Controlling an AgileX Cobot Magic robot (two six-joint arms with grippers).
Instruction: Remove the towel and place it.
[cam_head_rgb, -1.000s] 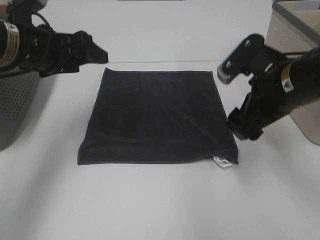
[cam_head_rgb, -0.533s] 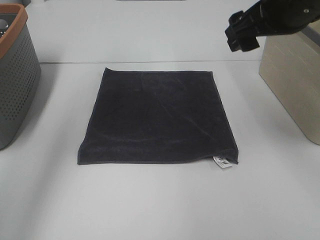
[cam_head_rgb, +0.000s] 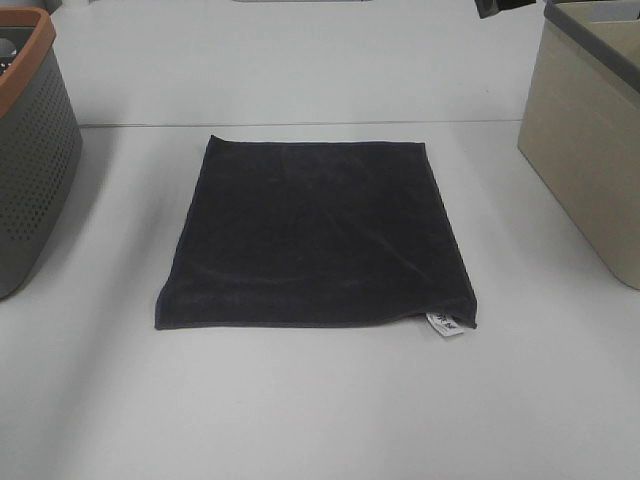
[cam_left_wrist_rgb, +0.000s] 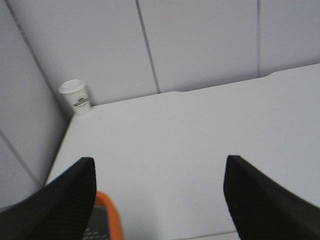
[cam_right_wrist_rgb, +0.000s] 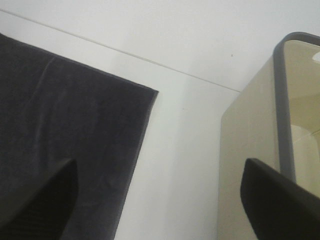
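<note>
Currently, towel place: the towel (cam_head_rgb: 315, 235) lies flat on the white table (cam_head_rgb: 320, 410), in the middle of the high view, between the grey basket (cam_head_rgb: 30, 150) at 9 o'clock and the beige bin (cam_head_rgb: 585, 150) at 3 o'clock, touching neither.
Direction from right gripper: in the right wrist view the towel (cam_right_wrist_rgb: 60, 140) fills the side under one finger and the bin (cam_right_wrist_rgb: 255, 150) the other side, so the right gripper (cam_right_wrist_rgb: 160, 200) hangs above the towel's edge that faces the bin, looking down at it.
Direction from left gripper: the left gripper (cam_left_wrist_rgb: 160, 200) looks over bare table toward a wall and a paper cup (cam_left_wrist_rgb: 76, 97); only the orange rim (cam_left_wrist_rgb: 110, 210) of the basket shows, and no towel.
Nearer arm: my judgement is the right one, because only its camera sees the cloth.
Long axis: the towel is almost square; its sides run about 12 to 6 o'clock, with no clear long axis.
Right gripper state: fingers spread wide, nothing between them.
Left gripper state: fingers stand far apart and empty.
Towel material: very dark navy-black terry, soft and limp, with hemmed edges and faint creases; it should fold and sag when lifted.
Tag: a small white tag (cam_head_rgb: 446, 325) sticks out at the corner near 5 o'clock.
Basket: perforated grey plastic wall, rounded.
Bin: smooth beige walls, dark grey rim, straight sides.
</note>
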